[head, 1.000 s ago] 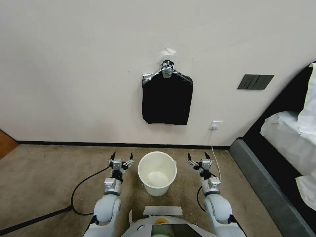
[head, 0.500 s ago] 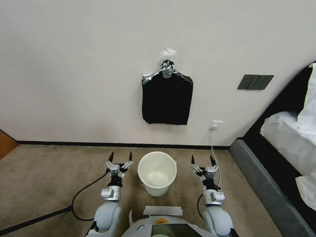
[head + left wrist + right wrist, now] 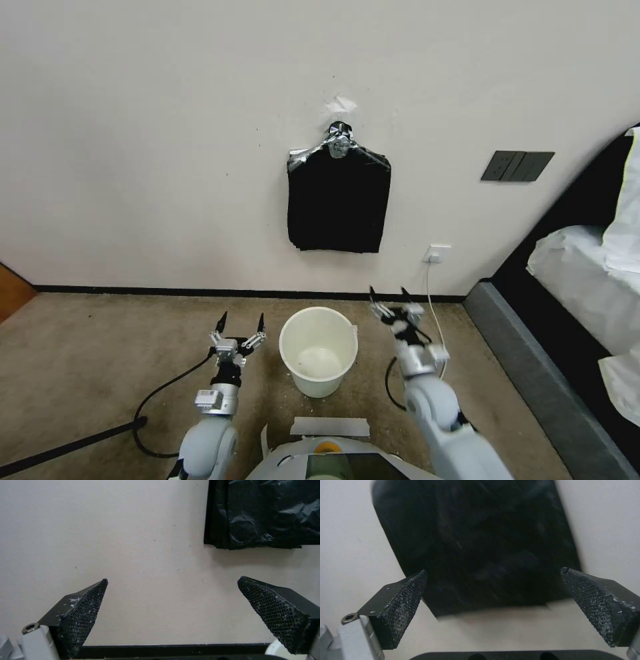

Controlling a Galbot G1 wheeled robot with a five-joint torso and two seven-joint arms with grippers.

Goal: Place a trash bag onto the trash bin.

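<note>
- Even, soft indoor light; pale wall (image 3: 167, 133) bright, no glare.
- Faint shadow beneath the hanging black bundle (image 3: 263, 512).
- Right wrist view motion-blurred; head view edges bend.

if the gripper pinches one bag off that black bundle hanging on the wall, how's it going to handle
Probably floppy: the bundle of bags hangs flat from a hook, its thin glossy film creased. Likely very light. The layers look stacked at the bottom edge, so the open right gripper might catch several. The open left gripper sits beside the trash bin.
</note>
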